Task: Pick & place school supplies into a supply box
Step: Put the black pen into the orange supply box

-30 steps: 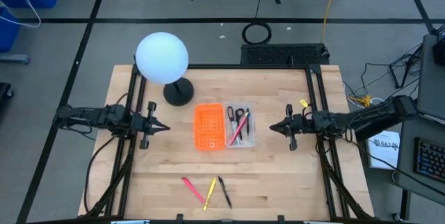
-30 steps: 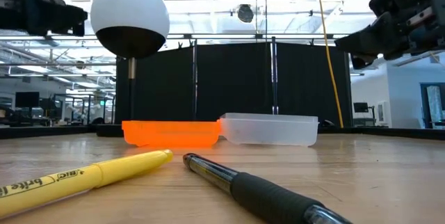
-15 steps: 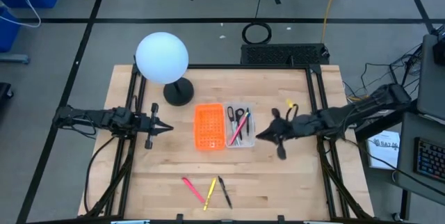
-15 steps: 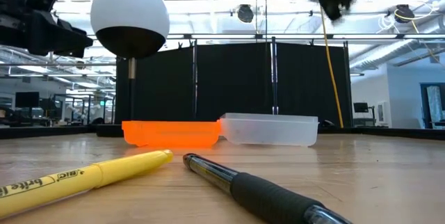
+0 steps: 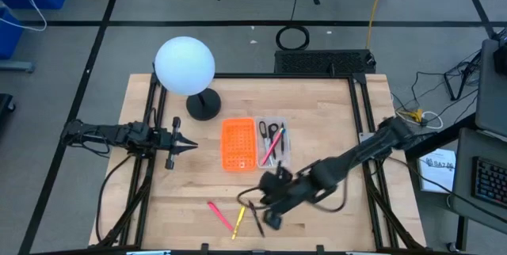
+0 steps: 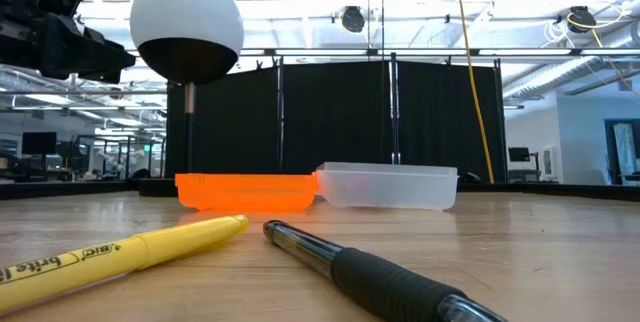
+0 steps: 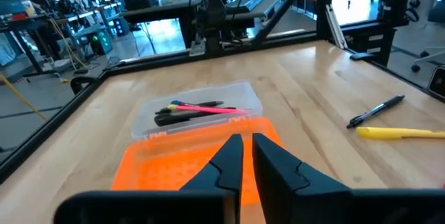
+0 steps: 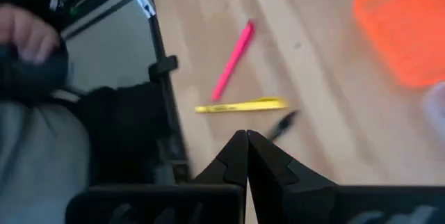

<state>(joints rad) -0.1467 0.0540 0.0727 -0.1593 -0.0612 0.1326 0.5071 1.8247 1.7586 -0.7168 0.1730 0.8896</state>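
Clear, colourless plastic forms the shallow rectangular supply box (image 5: 273,144) that we see near the middle of the pale wooden table (image 5: 333,120), touching the right side of a bright orange perforated tray (image 5: 238,143) of the same size. Inside the clear box we make out small black-handled scissors (image 5: 264,131), a pink pen (image 5: 273,141) and at least one dark pen, which the left wrist view also shows lying together. Near the front edge of the table three supplies lie loose: a second pink pen (image 5: 219,215), a yellow highlighter (image 5: 239,218) and a dark pen (image 5: 257,218), close to one another but well apart from the box. Our right gripper (image 5: 255,200) reaches across the table and is still moving, high above this group; in the right wrist view its two dark fingers (image 8: 236,156) are pressed together with nothing between them. Our left gripper (image 5: 188,144) waits above the left part of the table, pointing toward the orange tray, and its fingers (image 7: 226,161) stand a narrow slit apart, empty. A white globe lamp (image 5: 184,66) on a black round base stands at the back left of the table. In the low view the highlighter and the dark pen lie in the foreground, with both trays behind them
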